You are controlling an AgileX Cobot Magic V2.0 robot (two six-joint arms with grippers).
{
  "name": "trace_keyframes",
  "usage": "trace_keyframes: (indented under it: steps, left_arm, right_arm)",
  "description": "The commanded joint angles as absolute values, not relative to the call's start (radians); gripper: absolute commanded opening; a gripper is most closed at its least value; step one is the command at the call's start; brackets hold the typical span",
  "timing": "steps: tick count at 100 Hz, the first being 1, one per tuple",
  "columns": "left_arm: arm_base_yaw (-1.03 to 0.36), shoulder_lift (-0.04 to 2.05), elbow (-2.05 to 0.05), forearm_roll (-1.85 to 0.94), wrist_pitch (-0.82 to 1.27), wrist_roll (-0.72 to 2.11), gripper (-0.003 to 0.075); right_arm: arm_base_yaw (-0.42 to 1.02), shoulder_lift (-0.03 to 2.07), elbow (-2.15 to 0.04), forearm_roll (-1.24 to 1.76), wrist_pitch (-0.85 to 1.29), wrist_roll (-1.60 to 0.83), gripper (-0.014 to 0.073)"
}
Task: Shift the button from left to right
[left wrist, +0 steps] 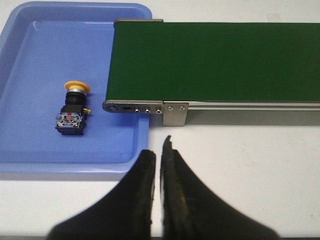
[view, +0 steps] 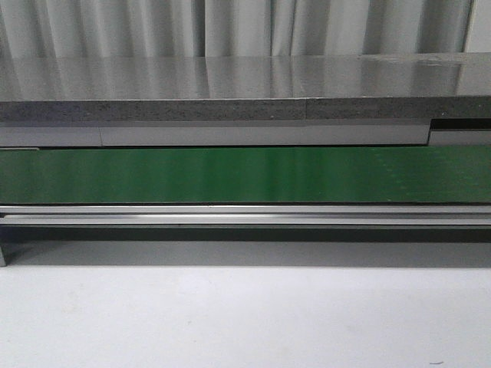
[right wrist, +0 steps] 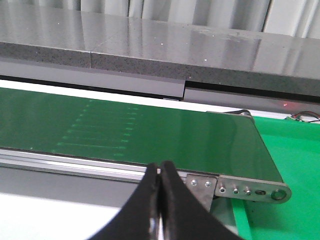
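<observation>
The button, orange-yellow cap on a black body, lies on its side in a blue tray beside the left end of the green conveyor belt. My left gripper is shut and empty, above the white table near the tray's corner, apart from the button. My right gripper is shut and empty, in front of the right end of the belt. Neither gripper nor the button shows in the front view, which shows only the belt.
A grey stone-like counter runs behind the belt. A metal end bracket sits at the belt's left end, another bracket at its right end. A green surface lies past the right end. White table in front.
</observation>
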State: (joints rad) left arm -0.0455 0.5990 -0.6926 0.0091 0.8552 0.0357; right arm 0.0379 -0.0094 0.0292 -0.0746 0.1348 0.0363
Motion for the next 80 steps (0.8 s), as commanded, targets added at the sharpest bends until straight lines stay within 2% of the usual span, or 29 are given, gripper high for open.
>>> trace_keyframes:
  steps: [1, 11, 18, 25, 37, 44, 49, 80]
  left_arm:
    - [-0.053, 0.620, -0.729, 0.000, 0.803, 0.023, 0.0005]
    - [-0.053, 0.622, -0.729, 0.000, 0.799, 0.023, 0.0015]
    - [-0.053, 0.622, -0.729, 0.000, 0.801, 0.023, 0.0076]
    - [-0.053, 0.622, -0.729, 0.000, 0.801, 0.023, 0.0202]
    - [-0.053, 0.622, -0.729, 0.025, 0.799, 0.023, 0.0505]
    - [-0.053, 0.622, -0.729, 0.031, 0.792, 0.023, 0.0601]
    - [-0.053, 0.622, -0.729, 0.029, 0.789, 0.023, 0.0615]
    - [-0.049, 0.721, -0.806, 0.121, 0.830, -0.077, 0.0590]
  right_arm:
    - [0.037, -0.026, 0.030, -0.087, 0.048, 0.026, -0.0068]
    - [0.037, -0.026, 0.030, -0.087, 0.048, 0.026, -0.0068]
    - [0.037, -0.026, 0.030, -0.087, 0.048, 0.026, -0.0068]
    - [0.037, -0.026, 0.030, -0.087, 0.048, 0.026, -0.0068]
    - [0.037, -0.026, 0.030, -0.087, 0.048, 0.026, -0.0068]
    - [0.037, -0.026, 0.030, -0.087, 0.048, 0.026, -0.0068]
    - [0.037, -0.026, 0.030, -0.087, 0.048, 0.026, -0.0068]
    - [0.037, -0.026, 0.030, -0.087, 0.048, 0.026, -0.0068]
